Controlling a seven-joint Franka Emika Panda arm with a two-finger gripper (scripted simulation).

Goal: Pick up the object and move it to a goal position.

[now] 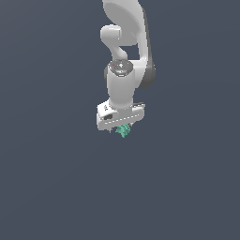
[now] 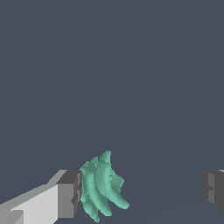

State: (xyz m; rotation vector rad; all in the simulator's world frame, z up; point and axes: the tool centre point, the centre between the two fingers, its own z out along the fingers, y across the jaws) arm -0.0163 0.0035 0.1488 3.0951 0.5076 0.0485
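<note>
Dark slate-grey background filled both views, flat and featureless apart from a faint lighter line crossing it in the wrist view. From the exterior view the white arm [image 1: 125, 47] came down from the top edge, its wrist pointing downward and ending in the white gripper [image 1: 123, 127] near the middle of the picture.

The object [image 1: 123, 130] showed just beneath the hand as a tiny teal-green, jagged lump, far smaller than the gripper above it. In the wrist view the object [image 2: 103, 188] looked like a cluster of curved, overlapping spikes (something like a small bunch of bananas in shape).

The jaws stood wide apart. One grey fingertip [image 2: 70, 192] lay right against the side of the object, apparently touching it, while the other fingertip [image 2: 213, 189] sat well away at the opposite edge of the picture, with bare background between it and the lump. Nothing was clamped between them; the object sat beside one finger only.
</note>
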